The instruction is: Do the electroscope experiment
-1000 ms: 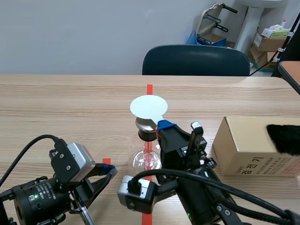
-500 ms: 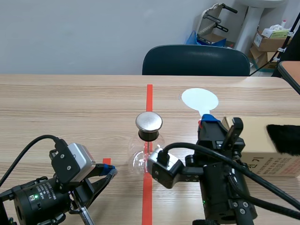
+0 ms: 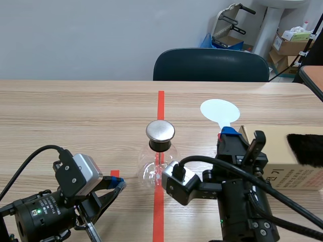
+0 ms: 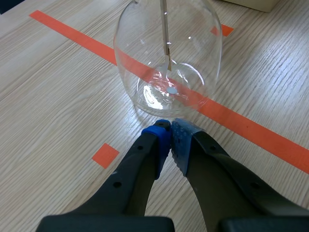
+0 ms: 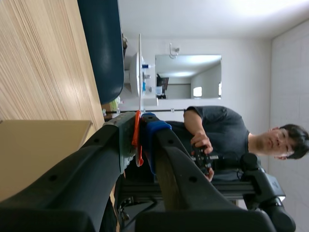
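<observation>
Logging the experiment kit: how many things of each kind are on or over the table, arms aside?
Glass flask: 1
White disc: 1
Cardboard box: 1
Black fur: 1
Total: 4

The black fur [image 3: 306, 148] and the cardboard box [image 3: 295, 176] are cut off at the scene view's right edge. The glass flask [image 4: 145, 58] has its neck and cap outside the left wrist view.

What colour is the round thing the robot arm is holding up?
White, maybe a tiny bit bluish. The round disc shows best in the scene view.
</observation>
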